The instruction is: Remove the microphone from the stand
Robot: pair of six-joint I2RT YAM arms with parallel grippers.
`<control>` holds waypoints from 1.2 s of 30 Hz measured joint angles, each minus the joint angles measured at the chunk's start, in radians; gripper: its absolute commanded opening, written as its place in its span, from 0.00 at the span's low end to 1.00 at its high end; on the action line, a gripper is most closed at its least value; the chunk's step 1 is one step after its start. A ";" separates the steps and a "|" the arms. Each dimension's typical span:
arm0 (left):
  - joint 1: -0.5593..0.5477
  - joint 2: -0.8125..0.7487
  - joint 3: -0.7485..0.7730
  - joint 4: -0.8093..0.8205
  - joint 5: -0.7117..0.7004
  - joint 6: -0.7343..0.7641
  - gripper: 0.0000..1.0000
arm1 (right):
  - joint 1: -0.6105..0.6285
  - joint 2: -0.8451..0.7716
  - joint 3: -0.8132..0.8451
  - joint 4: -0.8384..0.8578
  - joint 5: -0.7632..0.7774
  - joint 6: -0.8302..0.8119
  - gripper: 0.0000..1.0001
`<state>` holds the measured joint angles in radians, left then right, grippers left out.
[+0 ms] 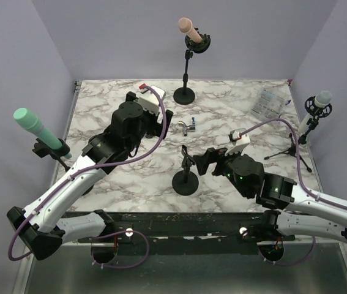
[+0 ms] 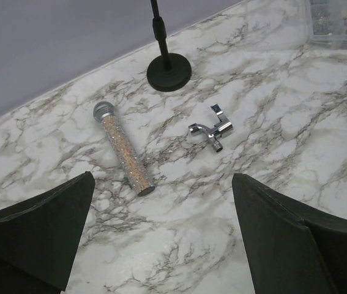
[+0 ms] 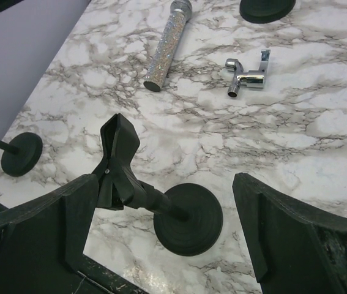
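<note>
A glittery silver microphone [image 2: 124,150] lies flat on the marble table, apart from any stand; it also shows in the right wrist view [image 3: 168,46]. In the top view my left arm hides it. A short black stand [image 1: 186,173] with an empty clip [image 3: 117,162] stands near the front middle. My right gripper [image 3: 164,233] is open, its jaws just to the right of this stand and not touching it. My left gripper [image 2: 161,233] is open and empty above the table, the microphone lying just beyond its left finger.
A chrome fitting [image 2: 213,130] lies right of the microphone. A tall stand with a pink microphone [image 1: 188,30] is at the back, a teal one [image 1: 35,128] at the left edge, a grey one [image 1: 318,104] at the right. A plastic box [image 1: 270,103] lies back right.
</note>
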<state>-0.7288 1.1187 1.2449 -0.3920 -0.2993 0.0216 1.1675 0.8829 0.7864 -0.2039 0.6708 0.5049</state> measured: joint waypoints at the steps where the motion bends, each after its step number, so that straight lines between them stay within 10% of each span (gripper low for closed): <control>1: 0.000 -0.001 0.000 0.001 0.003 -0.012 0.99 | 0.000 -0.015 0.000 -0.005 0.000 -0.002 1.00; 19: 0.000 -0.219 0.307 -0.531 0.095 -0.356 0.99 | 0.000 -0.107 -0.085 0.028 -0.015 -0.043 1.00; 36: 0.000 -0.415 0.446 -1.057 -0.310 -0.777 0.98 | 0.000 -0.198 -0.123 0.076 -0.034 -0.077 1.00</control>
<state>-0.7288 0.7040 1.6913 -1.4494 -0.6090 -0.7551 1.1675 0.6849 0.6636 -0.1280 0.6369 0.4274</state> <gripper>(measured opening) 0.980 1.000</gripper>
